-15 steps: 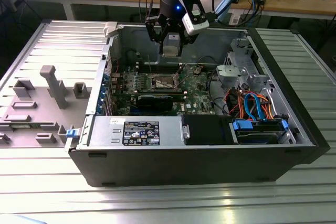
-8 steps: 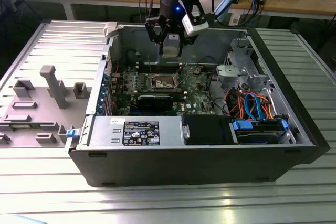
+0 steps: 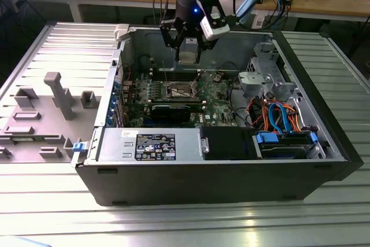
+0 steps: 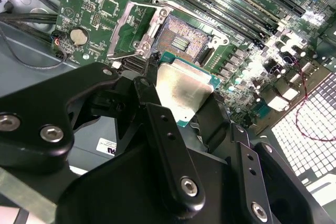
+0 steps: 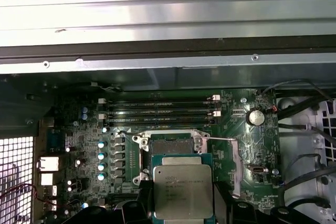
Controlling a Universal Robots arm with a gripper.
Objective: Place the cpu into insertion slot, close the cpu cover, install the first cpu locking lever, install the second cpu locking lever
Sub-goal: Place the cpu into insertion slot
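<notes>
Silver-grey cpu [image 4: 185,94] clamped btw gripper [image 3: 188,56] fingers | pos: above insertion slot [image 4: 184,40], clear of it, mid-case [image 3: 231,166] | step 1/4: placement, in hand | req (est.): edges square to slot, cpu level

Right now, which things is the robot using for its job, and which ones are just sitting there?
For the job: the gripper, shut on the cpu; the insertion slot, bare; the cpu cover, swung open.

Just sitting there: the coin battery, the memory slots, the power supply, the blue and orange cables, the grey blocks beside the case.
</notes>
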